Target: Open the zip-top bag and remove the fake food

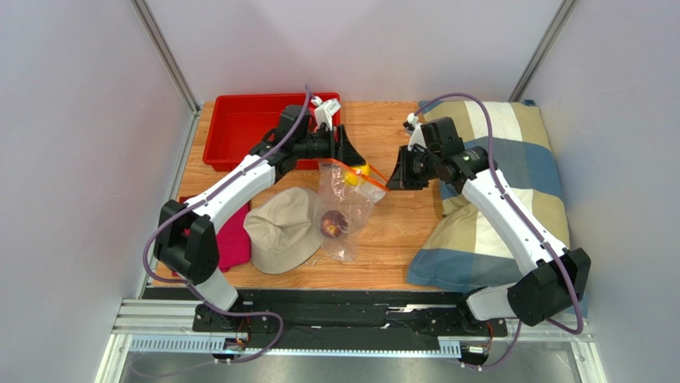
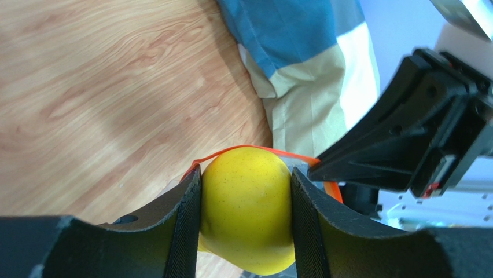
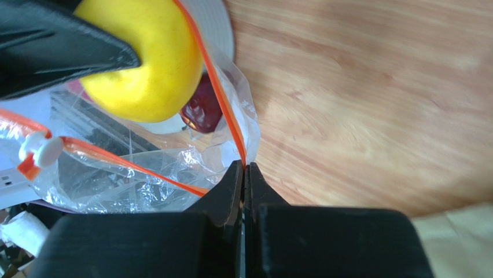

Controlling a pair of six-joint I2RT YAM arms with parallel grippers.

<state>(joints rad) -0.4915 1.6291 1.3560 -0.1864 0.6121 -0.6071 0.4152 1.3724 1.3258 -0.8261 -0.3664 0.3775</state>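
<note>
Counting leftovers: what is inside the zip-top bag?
A dark red fruit lies in the zip-top bag; the left gripper holds a yellow fruit at its mouth. Crinkles could hide more.

I can read no writing, brand, number or sign in any of my views. The small white tab [image 3: 40,149] on the zip-top bag [image 3: 144,185] looks plain white and is too blurred to show any print.
</note>
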